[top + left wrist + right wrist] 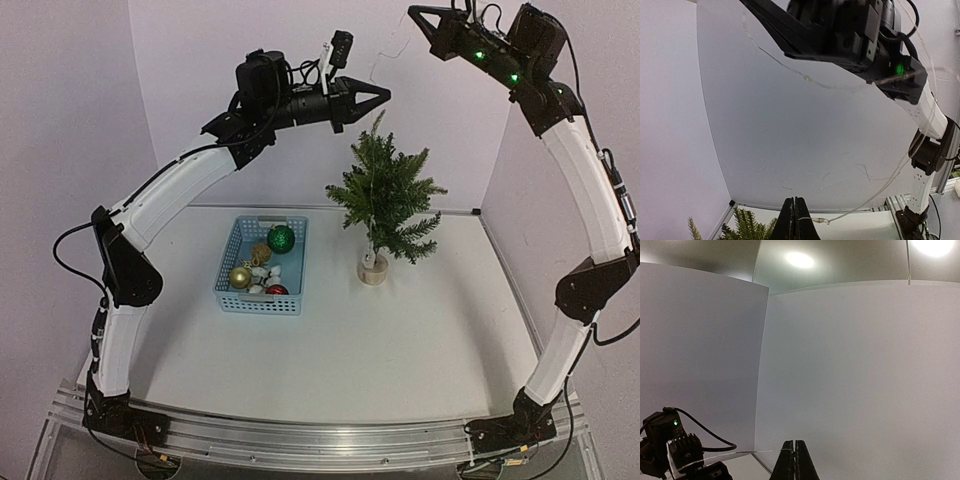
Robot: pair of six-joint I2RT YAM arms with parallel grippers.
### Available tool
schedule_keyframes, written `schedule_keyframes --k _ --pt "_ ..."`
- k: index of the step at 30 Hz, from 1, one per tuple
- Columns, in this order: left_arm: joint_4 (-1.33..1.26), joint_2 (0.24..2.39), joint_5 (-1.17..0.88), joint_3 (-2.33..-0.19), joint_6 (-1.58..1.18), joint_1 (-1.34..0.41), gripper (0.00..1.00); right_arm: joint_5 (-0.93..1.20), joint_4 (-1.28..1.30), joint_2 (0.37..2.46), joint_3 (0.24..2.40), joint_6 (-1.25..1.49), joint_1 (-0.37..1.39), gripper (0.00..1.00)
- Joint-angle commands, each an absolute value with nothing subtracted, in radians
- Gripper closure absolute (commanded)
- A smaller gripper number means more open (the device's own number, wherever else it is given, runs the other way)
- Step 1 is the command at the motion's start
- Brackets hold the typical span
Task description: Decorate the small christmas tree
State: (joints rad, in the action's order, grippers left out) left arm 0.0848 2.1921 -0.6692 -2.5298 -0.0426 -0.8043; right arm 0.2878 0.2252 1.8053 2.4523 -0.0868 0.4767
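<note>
The small christmas tree point(385, 205) stands low beneath the left gripper point(380, 95). The right gripper point(415, 14) sits higher, just to its right. The basket point(226, 268) lies below and left of the left gripper. Both grippers are pinched closed on a thin light string point(815, 219) spanning between them. Recommendation: lower both ends evenly under slight tension, so the strand settles across the upper branches without tipping the tree.

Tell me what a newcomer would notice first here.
Both arms arch high, the left gripper and right gripper each shut on a thin clear wire strung between them above the small christmas tree of dark green needles, right of centre. Left of it sits a pale blue plastic basket holding shiny baubles.
</note>
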Motion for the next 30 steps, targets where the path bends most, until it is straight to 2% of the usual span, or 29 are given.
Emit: schedule_keyframes --k 1,6,13,18,30 --pt "0.01 2.164 -0.617 -2.542 -0.125 -0.766 1.0 0.252 0.158 1.802 2.471 -0.111 0.481 1.0" --pt "-0.044 2.187 -0.601 -2.533 -0.183 -0.715 1.0 0.216 0.137 1.827 2.48 -0.149 0.48 1.0" --pt "-0.088 2.2 -0.545 -2.486 -0.22 -0.667 1.0 0.018 0.138 1.891 2.482 -0.306 0.472 1.0" --pt "-0.101 2.218 -0.512 -2.425 -0.208 -0.664 1.0 -0.076 0.171 1.925 2.424 -0.309 0.401 1.0" --pt "-0.148 2.306 -0.361 -2.407 -0.201 -0.66 1.0 -0.033 0.387 1.975 2.362 -0.174 0.229 1.0"
